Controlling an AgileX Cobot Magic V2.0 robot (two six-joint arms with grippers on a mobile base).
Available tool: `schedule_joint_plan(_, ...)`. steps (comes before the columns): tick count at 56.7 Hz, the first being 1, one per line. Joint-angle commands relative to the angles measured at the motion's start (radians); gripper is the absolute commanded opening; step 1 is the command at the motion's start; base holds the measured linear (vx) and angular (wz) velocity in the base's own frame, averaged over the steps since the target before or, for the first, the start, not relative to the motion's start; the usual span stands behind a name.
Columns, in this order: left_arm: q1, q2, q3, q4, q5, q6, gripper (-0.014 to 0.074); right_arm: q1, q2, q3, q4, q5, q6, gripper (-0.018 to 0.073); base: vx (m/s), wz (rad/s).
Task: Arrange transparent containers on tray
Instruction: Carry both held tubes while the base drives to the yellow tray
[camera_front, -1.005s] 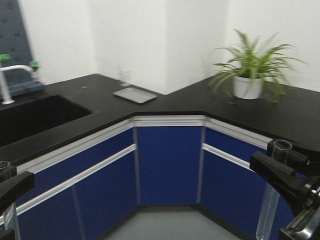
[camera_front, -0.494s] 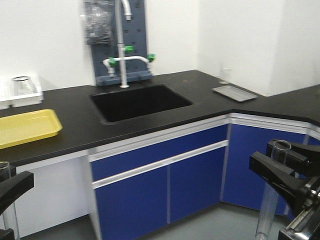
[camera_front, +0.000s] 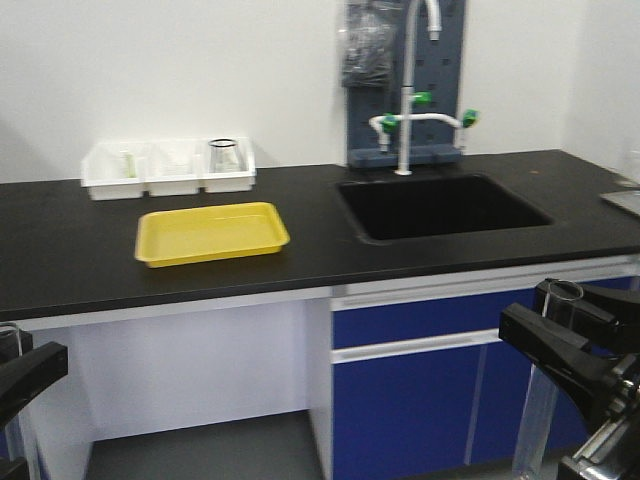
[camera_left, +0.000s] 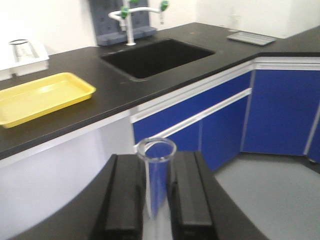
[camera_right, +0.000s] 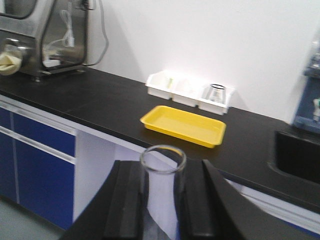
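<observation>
Two test tubes (camera_left: 156, 180) (camera_right: 161, 200) (upright in jaws)

Two test tubes (camera_left: 157, 180) (camera_right: 162, 200), one yellow tray (camera_front: 212, 233), three white bins (camera_front: 112, 186) (camera_front: 172, 186) (camera_front: 230, 184), one sink (camera_front: 440, 205)

A: What did the black worktop (camera_front: 300, 215) carry?
B: A yellow tray (camera_front: 212, 233) lay flat on it, well left of the sink (camera_front: 440, 205).
A: Anything more?
B: Three white bins (camera_front: 168, 170) stood farther left of the sink, by the wall; a grey metal tray (camera_left: 251, 38) lay right of the sink.
</observation>
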Motion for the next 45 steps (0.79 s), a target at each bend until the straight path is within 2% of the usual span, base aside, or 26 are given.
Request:
schedule_joint_plan(1, -0.007, -0.002, -0.026, 0.012, -0.077, -0.001, -0.0006, 0.0, -0.008, -0.032, -0.001, 0.019, 0.001, -0.0013, 0.07, 0.53)
schedule_joint_plan(27, -0.007, -0.002, -0.026, 0.012, -0.077, -0.001, -0.0006, 0.0, -0.008, -0.032, -0.001, 0.019, 0.001, -0.0011, 0.16, 0.46)
schedule_joint_plan(45, -0.007, -0.002, -0.026, 0.012, -0.077, -0.001, -0.0006, 0.0, -0.008, -0.032, -0.001, 0.019, 0.001, -0.0011, 0.27, 0.15)
